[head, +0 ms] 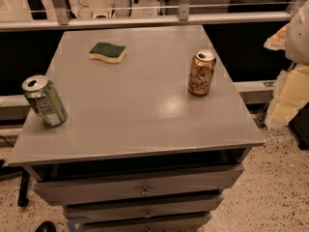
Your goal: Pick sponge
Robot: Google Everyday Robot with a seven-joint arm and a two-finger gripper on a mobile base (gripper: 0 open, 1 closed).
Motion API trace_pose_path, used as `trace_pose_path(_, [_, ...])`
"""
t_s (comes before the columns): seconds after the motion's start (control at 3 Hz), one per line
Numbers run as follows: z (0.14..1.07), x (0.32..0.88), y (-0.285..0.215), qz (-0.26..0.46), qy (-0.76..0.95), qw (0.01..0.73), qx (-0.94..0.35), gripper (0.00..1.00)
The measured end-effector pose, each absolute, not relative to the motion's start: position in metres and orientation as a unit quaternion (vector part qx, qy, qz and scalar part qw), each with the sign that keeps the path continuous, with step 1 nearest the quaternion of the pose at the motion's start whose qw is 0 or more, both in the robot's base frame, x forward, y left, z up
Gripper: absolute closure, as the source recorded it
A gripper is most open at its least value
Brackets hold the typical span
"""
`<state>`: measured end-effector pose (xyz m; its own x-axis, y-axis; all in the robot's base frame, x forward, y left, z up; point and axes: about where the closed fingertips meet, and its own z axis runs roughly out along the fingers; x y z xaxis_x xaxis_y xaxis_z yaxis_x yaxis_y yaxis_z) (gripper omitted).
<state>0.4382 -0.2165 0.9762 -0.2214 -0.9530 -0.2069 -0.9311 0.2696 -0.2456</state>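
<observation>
Sponge (107, 52) is lying flat on the far left part of the counter (145, 120), green scrubby side up, yellow foam underneath, nothing touching it. That's about the friendliest way it could sit for a pick imo: wide face down so it won't roll or tip, and bare surface all round it for coming down from above.

Two cans stand upright on the same counter. The green can (44, 101) is right by the near left edge, and the gold can (201, 73) is over on the right, roughly mid depth. Both are well apart from the sponge, so I'd guess they're just distractors. The gold one does sit more or less between the arm's side and the target, though, so a low sweep across could clip it.

Pincer (289, 93) is off at the right edge of the view, beside the counter rather than over it, well apart from the sponge. Only part of it shows, so I can't tell how far open it is. It clearly hasn't got the sponge, and I don't see anything else in it. Looks like a parked sort of pose that leaves the whole top in view. My read is the reach hasn't begun: it needs to cross to the far left above can height, then drop onto the sponge.
</observation>
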Motion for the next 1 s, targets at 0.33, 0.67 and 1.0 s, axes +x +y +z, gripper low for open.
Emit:
trace_pose_path(0.33, [0.977, 0.440, -0.211, -0.034, 0.779, 0.168, -0.604, 0.00])
trace_pose_path(0.67, [0.969, 0.458, -0.176, -0.021, 0.770, 0.196, -0.607, 0.00])
trace_pose_path(1.0, [0.951, 0.489, -0.102, 0.010, 0.751, 0.241, -0.614, 0.00])
